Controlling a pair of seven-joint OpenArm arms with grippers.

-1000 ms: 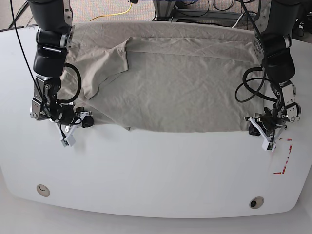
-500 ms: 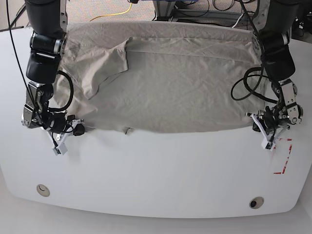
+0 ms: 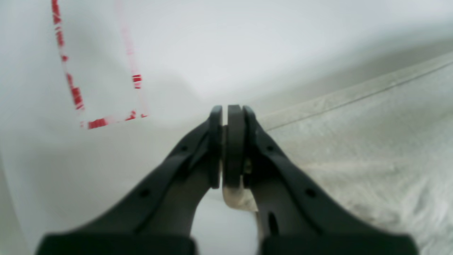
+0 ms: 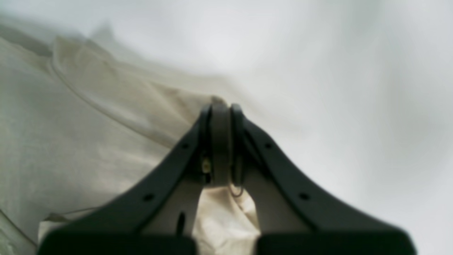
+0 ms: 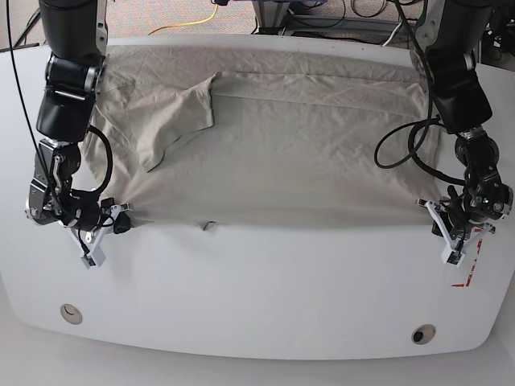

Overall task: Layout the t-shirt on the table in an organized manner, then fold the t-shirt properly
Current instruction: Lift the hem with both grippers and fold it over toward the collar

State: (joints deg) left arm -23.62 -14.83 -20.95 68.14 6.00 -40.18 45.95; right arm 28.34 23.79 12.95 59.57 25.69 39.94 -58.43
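The khaki-grey t-shirt (image 5: pixel 298 137) lies spread across the far half of the white table (image 5: pixel 257 297), its hem toward the front. One sleeve (image 5: pixel 181 121) is folded over onto the body at the left. My right gripper (image 5: pixel 121 222) is shut on the hem's left corner; the right wrist view shows cloth (image 4: pixel 226 216) pinched between its fingertips, gripper (image 4: pixel 220 109). My left gripper (image 5: pixel 437 215) is shut on the hem's right corner; in the left wrist view a bit of cloth (image 3: pixel 235 200) sits between the closed jaws, gripper (image 3: pixel 226 113), with the shirt (image 3: pixel 354 141) stretching off to the right.
A red-outlined rectangle mark (image 5: pixel 471 265) lies just in front of the left gripper and shows in the left wrist view (image 3: pixel 72 92). Two small round holes (image 5: pixel 71 313) (image 5: pixel 422 334) are near the front edge. Cables (image 5: pixel 201 16) run on the floor behind the table.
Both grippers have pulled the hem toward the table's front and slightly outward. The shirt's front edge is now held up off the table and reaches further forward.
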